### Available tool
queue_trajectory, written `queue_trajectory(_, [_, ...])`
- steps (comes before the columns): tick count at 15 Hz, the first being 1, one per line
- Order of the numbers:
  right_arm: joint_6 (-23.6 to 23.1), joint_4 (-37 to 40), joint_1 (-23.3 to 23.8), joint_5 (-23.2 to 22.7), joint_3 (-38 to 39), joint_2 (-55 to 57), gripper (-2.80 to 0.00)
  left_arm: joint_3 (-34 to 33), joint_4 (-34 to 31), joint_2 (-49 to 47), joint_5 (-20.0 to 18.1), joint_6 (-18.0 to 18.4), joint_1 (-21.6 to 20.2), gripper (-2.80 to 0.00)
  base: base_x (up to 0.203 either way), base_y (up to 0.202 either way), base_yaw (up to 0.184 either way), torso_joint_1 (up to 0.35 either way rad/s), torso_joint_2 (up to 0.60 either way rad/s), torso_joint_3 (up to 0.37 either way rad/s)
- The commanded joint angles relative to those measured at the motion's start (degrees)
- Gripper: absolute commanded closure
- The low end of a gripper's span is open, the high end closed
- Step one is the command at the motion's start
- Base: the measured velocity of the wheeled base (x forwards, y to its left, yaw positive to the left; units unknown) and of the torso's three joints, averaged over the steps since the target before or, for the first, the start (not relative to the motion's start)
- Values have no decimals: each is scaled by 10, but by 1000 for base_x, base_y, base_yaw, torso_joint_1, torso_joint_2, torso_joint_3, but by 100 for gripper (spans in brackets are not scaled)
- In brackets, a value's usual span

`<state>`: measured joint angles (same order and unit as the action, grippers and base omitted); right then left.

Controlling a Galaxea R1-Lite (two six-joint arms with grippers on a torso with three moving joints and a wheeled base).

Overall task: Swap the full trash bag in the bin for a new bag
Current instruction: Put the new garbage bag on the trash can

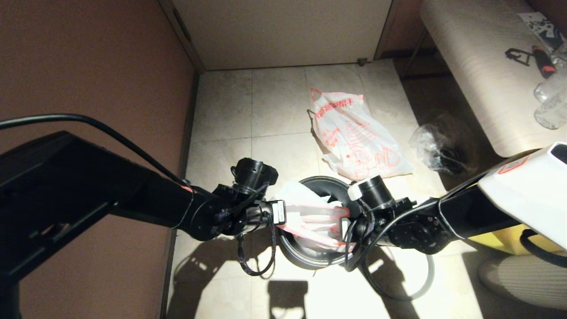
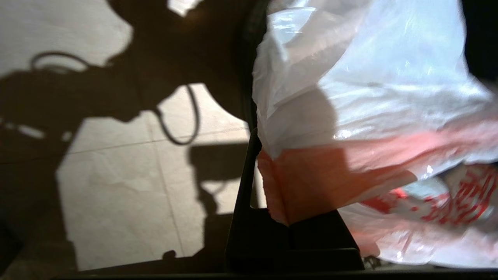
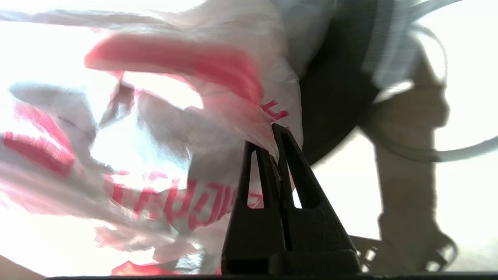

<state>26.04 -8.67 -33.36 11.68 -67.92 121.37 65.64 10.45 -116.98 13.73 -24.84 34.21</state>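
The black bin (image 1: 328,183) stands on the floor tiles between my two arms. Over its mouth hangs the new bag (image 1: 310,217), cloudy white with red-orange handle edges, stretched between both grippers. My left gripper (image 1: 283,213) is shut on its orange edge (image 2: 311,182); in the left wrist view the closed left gripper (image 2: 288,230) pinches that fold. My right gripper (image 1: 343,225) grips the opposite edge, and the right wrist view has the right gripper (image 3: 274,144) shut on the plastic (image 3: 175,128). The full trash bag (image 1: 354,137), boldly red-printed, lies on the floor beyond the bin.
A small clear wrinkled bag (image 1: 436,146) lies right of the full bag. A thin grey hoop (image 1: 418,288) rests on the floor at the bin's right. A yellow tote (image 1: 500,241) sits under my right arm. A brown wall (image 1: 88,66) runs along the left, a pale bench (image 1: 478,66) at the right.
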Motion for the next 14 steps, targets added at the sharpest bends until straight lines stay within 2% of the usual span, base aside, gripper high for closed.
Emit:
queue_trajectory(1, [2, 1, 15, 12, 22, -46, 0, 0, -4, -21, -17, 2, 3, 0, 0, 0, 0, 0, 0, 0])
queue_trajectory(5, [4, -7, 10, 50, 100, -49, 0, -45, 0, -61, -21, 19, 12, 0, 0, 0, 0, 0, 0, 0])
queue_trajectory(8, [4, -24, 0, 54, 134, -45, 0, -52, 3, -91, -24, 18, 13, 0, 0, 0, 0, 0, 0, 0])
queue_trajectory(14, [2, -34, 4, 70, 118, 53, 0, -41, 28, -143, -18, 33, 9, 0, 0, 0, 0, 0, 0, 0])
